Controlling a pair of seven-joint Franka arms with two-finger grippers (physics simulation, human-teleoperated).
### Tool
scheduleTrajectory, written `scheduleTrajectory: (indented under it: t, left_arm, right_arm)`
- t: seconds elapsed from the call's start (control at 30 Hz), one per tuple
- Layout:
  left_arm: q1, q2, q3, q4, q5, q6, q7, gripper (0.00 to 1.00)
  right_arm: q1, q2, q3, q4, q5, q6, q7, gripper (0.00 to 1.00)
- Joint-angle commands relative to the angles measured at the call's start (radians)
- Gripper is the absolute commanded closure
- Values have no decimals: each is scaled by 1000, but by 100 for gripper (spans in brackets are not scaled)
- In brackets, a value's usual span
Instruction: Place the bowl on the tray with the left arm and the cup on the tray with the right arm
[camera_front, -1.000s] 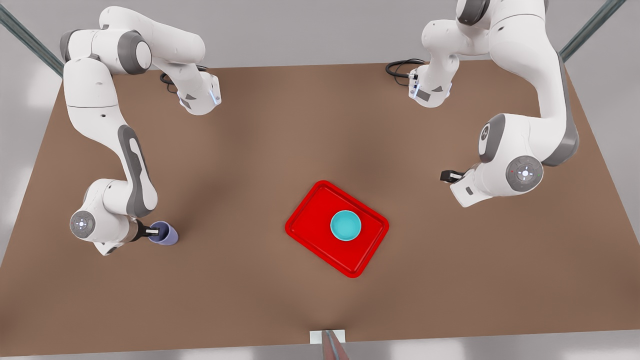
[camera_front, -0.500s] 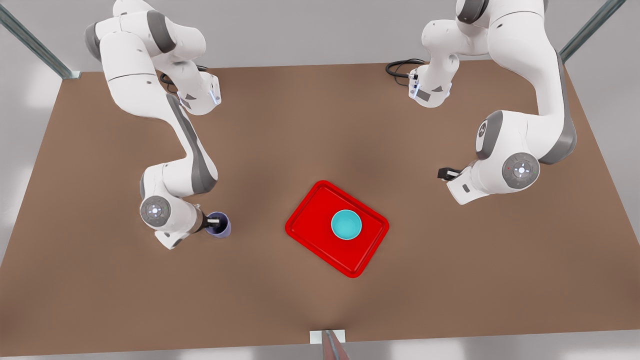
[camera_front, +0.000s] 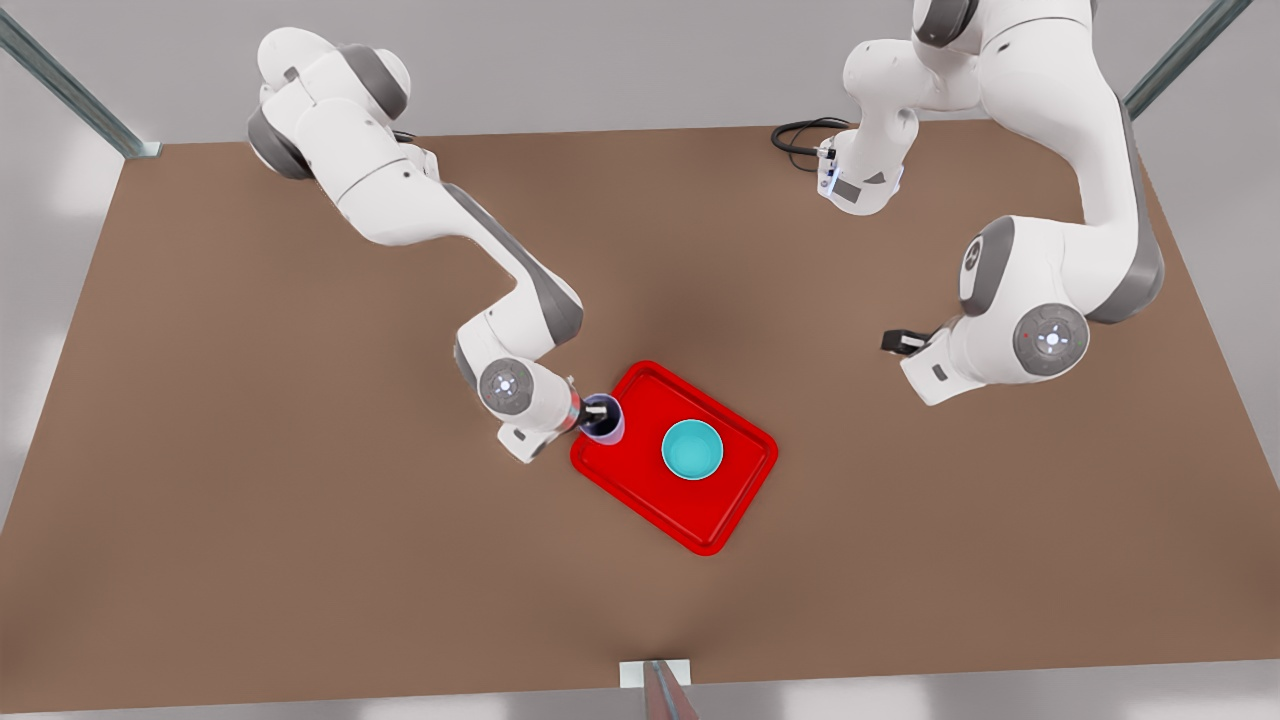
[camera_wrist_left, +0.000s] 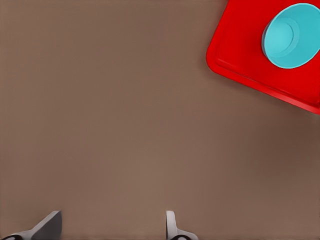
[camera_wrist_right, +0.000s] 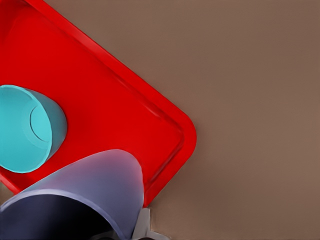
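My right gripper (camera_front: 596, 413) is shut on the rim of the lavender cup (camera_front: 606, 421), holding it over the red tray's (camera_front: 640, 480) corner nearest the front view's left. In the right wrist view the cup (camera_wrist_right: 92, 185) hangs above that tray corner (camera_wrist_right: 170, 130), with the teal bowl (camera_wrist_right: 25, 130) beside it. The bowl (camera_front: 692, 450) stands upright near the tray's middle. My left gripper (camera_front: 897, 343) waits off to the front view's right, open and holding nothing. Its fingertips (camera_wrist_left: 50, 224) are spread over bare table, with the tray (camera_wrist_left: 240, 55) and bowl (camera_wrist_left: 292, 35) farther off.
The brown table (camera_front: 300, 520) spreads widely around the tray. A black cable (camera_front: 800, 135) lies by the arm base at the back right. A small white marker (camera_front: 655, 672) sits at the table's front edge.
My right arm has swept from the front view's left toward the tray, carrying the cup to the tray's near corner. The left arm has barely shifted. The bowl has stayed put.
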Motion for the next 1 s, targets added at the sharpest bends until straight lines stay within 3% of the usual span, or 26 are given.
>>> scheduleTrajectory:
  t: [0.0, 0.33, 0.37, 0.4, 0.6, 0.67, 0.83, 0.93, 0.97]
  left_arm:
    - [0, 4, 1, 0, 4, 2, 2, 0]
    - [2, 12, 1, 0, 7, 13, 2, 0]
    - [2, 12, 1, 0, 7, 13, 2, 0]
    - [2, 10, 1, 0, 7, 13, 2, 0]
    - [2, 9, 1, 0, 7, 11, 1, 0]
    - [2, 10, 1, 0, 7, 11, 2, 0]
    - [2, 59, -1, 117, -5, 3, -1, 0]
    - [2, 59, -1, 118, -5, 2, -1, 0]
    - [2, 59, -1, 118, -4, 2, -2, 0]
  right_arm:
    - [9, 7, 0, 10, -9, -2, 14, 79]
    - [47, 86, -6, 21, -49, 72, 17, 79]
    - [47, 87, -6, 21, -48, 72, 17, 55]
    - [47, 84, -8, 22, -51, 72, 17, 0]
    - [44, 56, -8, 57, -52, 52, 17, 0]
    - [27, -8, -12, 59, -51, -35, 12, 0]
    - [-467, -378, -11, -2, -100, -420, -324, 0]
    - [-376, -663, -302, -277, -63, -433, -463, 0]
    - [-382, -689, -304, -306, -64, -451, -464, 0]
